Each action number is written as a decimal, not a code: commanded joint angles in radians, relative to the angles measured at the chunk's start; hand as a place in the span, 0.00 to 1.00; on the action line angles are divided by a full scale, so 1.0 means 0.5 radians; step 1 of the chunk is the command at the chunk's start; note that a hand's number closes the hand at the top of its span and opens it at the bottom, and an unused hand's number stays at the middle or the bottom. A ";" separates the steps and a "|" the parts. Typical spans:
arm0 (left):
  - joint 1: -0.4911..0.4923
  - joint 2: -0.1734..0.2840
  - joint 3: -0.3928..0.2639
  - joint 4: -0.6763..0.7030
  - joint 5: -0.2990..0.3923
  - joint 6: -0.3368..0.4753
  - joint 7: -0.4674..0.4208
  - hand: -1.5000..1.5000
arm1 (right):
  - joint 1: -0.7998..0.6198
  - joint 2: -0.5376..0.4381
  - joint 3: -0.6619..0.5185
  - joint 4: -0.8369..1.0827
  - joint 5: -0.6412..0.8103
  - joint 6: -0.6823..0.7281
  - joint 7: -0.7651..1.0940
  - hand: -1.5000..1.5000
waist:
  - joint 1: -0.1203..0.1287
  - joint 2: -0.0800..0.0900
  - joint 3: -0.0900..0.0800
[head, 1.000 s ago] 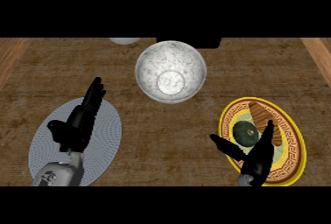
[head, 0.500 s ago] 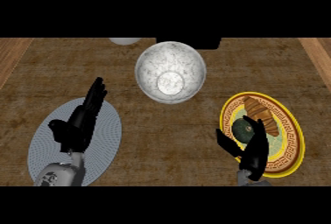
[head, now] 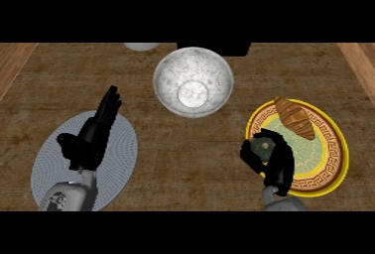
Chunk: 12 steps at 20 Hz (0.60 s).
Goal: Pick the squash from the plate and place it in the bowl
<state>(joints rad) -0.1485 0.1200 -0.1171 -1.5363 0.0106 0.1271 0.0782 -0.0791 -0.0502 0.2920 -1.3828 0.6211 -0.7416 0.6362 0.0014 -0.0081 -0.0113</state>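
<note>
The squash (head: pixel 263 146) is a dark green lump on the left part of the yellow-rimmed patterned plate (head: pixel 331 149). My right hand (head: pixel 273 158) is over it with fingers and thumb curled round it, hiding part of it. The white marbled bowl (head: pixel 193 82) stands up and to the left of the plate, with nothing in it. My left hand (head: pixel 93 133) rests open with fingers up over the grey-blue round mat (head: pixel 121 158) at the lower left.
A brown croissant (head: pixel 294 118) lies on the plate's upper part, just above my right hand. A pale round object (head: pixel 141 46) shows at the counter's far edge. Wooden strips border the counter at both upper corners.
My right hand has moved left and slightly forward onto the squash, and its fingers have curled round it. The left hand has stayed in place.
</note>
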 commanded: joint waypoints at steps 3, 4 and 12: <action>-0.060 -0.032 -0.075 0.024 0.002 -0.057 0.013 0.50 | -0.228 0.041 0.697 -0.114 -0.179 0.742 -0.431 1.00 | 0.251 0.030 0.033; -0.086 -0.038 -0.100 0.007 -0.001 -0.075 0.008 0.50 | -0.263 0.047 0.833 -0.123 -0.186 0.864 -0.515 1.00 | 0.327 0.031 0.036; -0.074 -0.041 -0.076 0.055 0.000 -0.056 0.023 0.50 | -0.345 -0.095 1.340 -0.681 -0.717 1.630 -1.341 1.00 | 0.173 0.026 0.035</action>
<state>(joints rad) -0.1923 0.0968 -0.1681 -1.5198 0.0101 0.0899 0.0849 -0.2372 -0.0476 0.8722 -1.5902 0.3759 -0.0848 0.1466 0.1298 0.0079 0.0062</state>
